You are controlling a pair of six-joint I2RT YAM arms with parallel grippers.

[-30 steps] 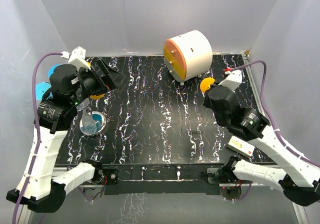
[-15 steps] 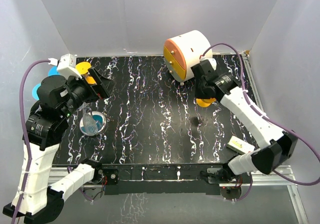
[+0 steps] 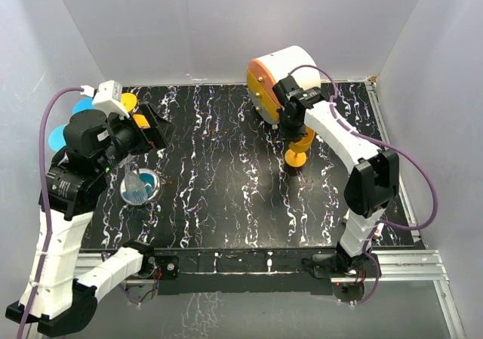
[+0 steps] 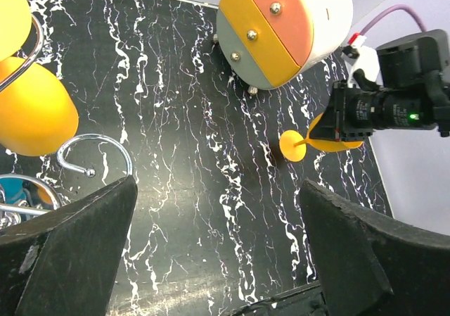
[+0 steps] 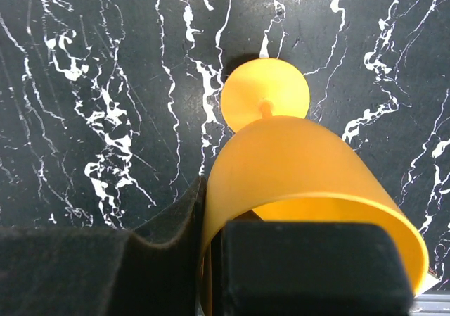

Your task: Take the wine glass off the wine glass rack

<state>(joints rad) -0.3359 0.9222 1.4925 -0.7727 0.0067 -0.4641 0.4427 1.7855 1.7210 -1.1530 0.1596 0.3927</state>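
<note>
The wine glass rack (image 3: pixel 140 186) stands at the left on its shiny disc base, with a curled wire arm (image 4: pixel 95 154) showing in the left wrist view. Orange glasses (image 4: pixel 31 112) and blue glasses (image 3: pixel 57 136) hang from it. My left gripper (image 3: pixel 155 127) hovers beside the rack's top, wide open (image 4: pixel 216 184) with nothing between its fingers. An orange wine glass (image 3: pixel 299 144) is near the cabinet. My right gripper (image 3: pixel 294 126) is shut on its rim wall (image 5: pixel 211 210), one finger inside the bowl and one outside. The glass's foot (image 5: pixel 265 94) points down, close over the table.
A round white-and-orange drawer cabinet (image 3: pixel 283 78) stands on small feet at the back, just behind the held glass. The black marbled table (image 3: pixel 226 195) is boxed in by white walls. The right arm reaches across the right half of the table.
My right arm has come down in front of the cabinet, carrying the orange glass, which now hangs foot-down. The left gripper shifted slightly and stayed open.
</note>
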